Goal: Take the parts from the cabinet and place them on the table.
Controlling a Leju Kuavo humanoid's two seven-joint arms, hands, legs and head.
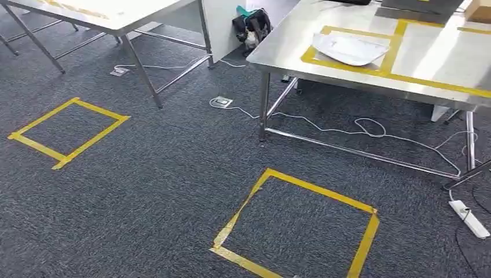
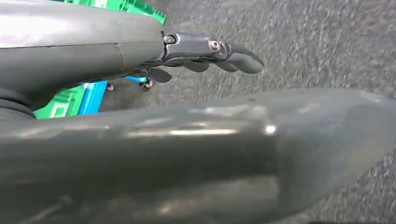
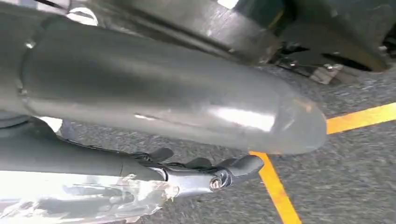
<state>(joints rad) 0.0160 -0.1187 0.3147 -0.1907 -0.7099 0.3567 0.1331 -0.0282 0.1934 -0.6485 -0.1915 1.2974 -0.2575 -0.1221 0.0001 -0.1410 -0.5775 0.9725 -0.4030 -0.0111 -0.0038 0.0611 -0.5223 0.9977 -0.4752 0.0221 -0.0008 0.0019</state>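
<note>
On the steel table [image 1: 370, 81] ahead and to my right, a white bagged part [image 1: 349, 48] lies inside a yellow tape outline [image 1: 391, 52], with no writing I can read on it. In my right wrist view, my right hand [image 3: 205, 175] holds nothing, with clear crinkled plastic wrapped behind its fingers, above grey carpet [image 1: 173, 191] and a yellow tape line. My left hand [image 2: 210, 53] holds nothing, fingers loosely extended; its view alone shows green crates [image 2: 60, 105] and a blue frame [image 2: 93, 95]. The head view adds two taped floor squares [image 1: 301, 229], white cables [image 1: 347, 130], a power strip [image 1: 470, 219] and a second table [image 1: 116, 17].
</note>
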